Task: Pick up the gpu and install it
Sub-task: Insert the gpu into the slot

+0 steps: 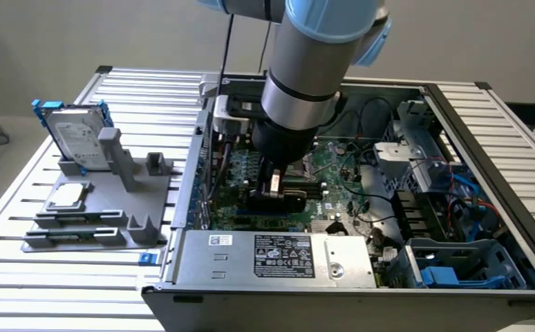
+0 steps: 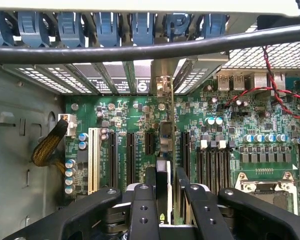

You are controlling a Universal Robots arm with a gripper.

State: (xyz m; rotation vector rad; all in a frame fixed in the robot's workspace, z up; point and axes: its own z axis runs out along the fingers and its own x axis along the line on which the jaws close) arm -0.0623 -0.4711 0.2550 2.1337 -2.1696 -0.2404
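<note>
Gripper (image 2: pixel 164 173) down inside the open computer case (image 1: pixel 452 114), jaws partly closed on the gpu (image 2: pixel 164 137); grip is across the two faces of the card at its upper edge, one finger (image 2: pixel 150 176) on each side. In the wrist view the card is edge-on and upright, running from between the fingers toward the slotted rear wall of the case, its metal end bracket (image 2: pixel 162 82) lying against one of the rear openings. It stands in line with the black expansion slots (image 2: pixel 131 155) on the motherboard (image 2: pixel 230 125), between two of them or over one; whether the edge connector has entered a slot cannot be made out from either view. In the exterior view the gpu (image 1: pixel 275 200) shows as a dark block under the gripper (image 1: pixel 275 181), above the board and behind the power supply (image 1: pixel 277 252). Handling judgement: light, stiff, thin board, so a modest pinch holds it; the smooth black cooler cover could slip under a side load. Fragile at the gold edge connector and the surface components; best held at the top edge across cover and bare board, well clear of connector and bracket, and kept square to the slot so it neither bends nor skews.
</note>
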